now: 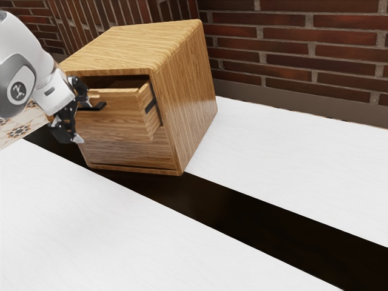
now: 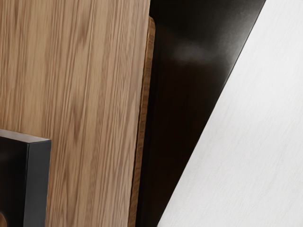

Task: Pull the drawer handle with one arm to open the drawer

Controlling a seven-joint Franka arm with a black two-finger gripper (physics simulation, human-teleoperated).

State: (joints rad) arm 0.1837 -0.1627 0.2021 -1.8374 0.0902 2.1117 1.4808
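Note:
A wooden cabinet (image 1: 176, 79) stands on the table against the brick wall. Its upper drawer (image 1: 118, 112) is pulled partway out toward the exterior view's left, and the dark gap behind the drawer front shows. My gripper (image 1: 95, 106) reaches in from the exterior view's left and is open around the black drawer handle (image 1: 102, 105) on the drawer front. In the wrist view the wood-grain drawer front (image 2: 80, 94) is very close, with the black handle (image 2: 23, 179) right under my hand.
The table has white panels (image 1: 291, 151) split by a dark strip (image 1: 254, 224) that runs diagonally. A brick wall (image 1: 291, 42) stands behind the cabinet. A patterned floor patch (image 1: 18, 127) lies under my arm.

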